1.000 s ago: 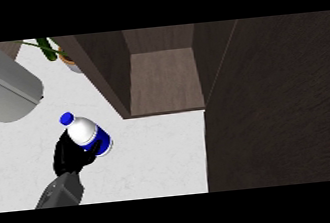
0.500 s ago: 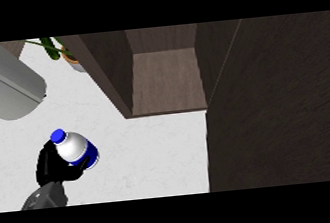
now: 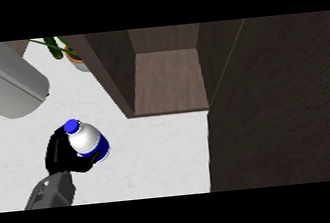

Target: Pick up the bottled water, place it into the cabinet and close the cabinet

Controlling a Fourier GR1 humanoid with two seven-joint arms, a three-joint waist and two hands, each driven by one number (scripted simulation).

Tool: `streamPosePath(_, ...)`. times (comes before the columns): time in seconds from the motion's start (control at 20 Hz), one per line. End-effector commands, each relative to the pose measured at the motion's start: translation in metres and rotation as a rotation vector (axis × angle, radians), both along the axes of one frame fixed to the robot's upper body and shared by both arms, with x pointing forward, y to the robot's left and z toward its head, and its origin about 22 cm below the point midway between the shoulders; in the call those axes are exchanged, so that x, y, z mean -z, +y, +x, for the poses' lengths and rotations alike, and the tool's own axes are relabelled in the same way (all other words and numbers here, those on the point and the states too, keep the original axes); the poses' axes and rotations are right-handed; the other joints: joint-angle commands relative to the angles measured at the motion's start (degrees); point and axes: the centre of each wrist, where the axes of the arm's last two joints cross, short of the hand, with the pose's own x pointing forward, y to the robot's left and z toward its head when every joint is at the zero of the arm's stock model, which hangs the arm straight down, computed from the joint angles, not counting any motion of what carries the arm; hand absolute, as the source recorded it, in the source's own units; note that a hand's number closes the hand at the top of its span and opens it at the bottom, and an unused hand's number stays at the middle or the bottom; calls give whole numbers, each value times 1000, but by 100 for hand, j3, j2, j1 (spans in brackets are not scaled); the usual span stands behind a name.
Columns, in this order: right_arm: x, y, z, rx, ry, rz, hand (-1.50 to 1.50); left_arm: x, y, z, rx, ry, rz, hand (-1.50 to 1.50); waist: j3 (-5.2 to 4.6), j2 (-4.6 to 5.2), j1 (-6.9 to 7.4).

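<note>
We see a pale, faintly speckled surface beside dark wood-grain joinery. The bottled water is a rounded, smooth white-and-clear bottle with a blue cap and a blue band; it sits at the lower left above the surface, its long axis tilted so the cap points up and to the left. Our left hand, glossy black on a grey forearm, has its fingers curled round the bottle's lower part. To the right stands the open cabinet, its brown shelf a flat rectangle, with the cabinet door swung out as a broad dark panel. A grey cylinder lies at upper left, near a potted plant.
</note>
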Motion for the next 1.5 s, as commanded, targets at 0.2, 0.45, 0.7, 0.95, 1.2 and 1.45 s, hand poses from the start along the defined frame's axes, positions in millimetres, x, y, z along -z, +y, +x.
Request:
streamPosePath(0.2,-40,26,-9,-40,-92,29,-150,-37,-72,23,79,-23,-3,150,-1,-4,-32)
streamPosePath(0.45,-37,24,-10,-44,-72,0,-150,-74,-107,31,62,-44,25,150,-1,-20,-64)
streamPosePath(0.7,-41,18,-7,-36,-93,28,-150,-97,-144,23,77,-69,62,150,-6,4,-63)
streamPosePath(0.95,-41,17,-3,-52,-92,21,-150,-115,-168,53,14,-37,127,150,-9,50,-132)
streamPosePath(1.2,-40,15,-1,-71,-100,25,-150,-123,-190,64,-54,-9,226,150,-9,50,-206)
streamPosePath(1.45,-41,15,-1,-80,-87,40,-150,-126,-195,76,-79,58,265,150,-10,61,-225)
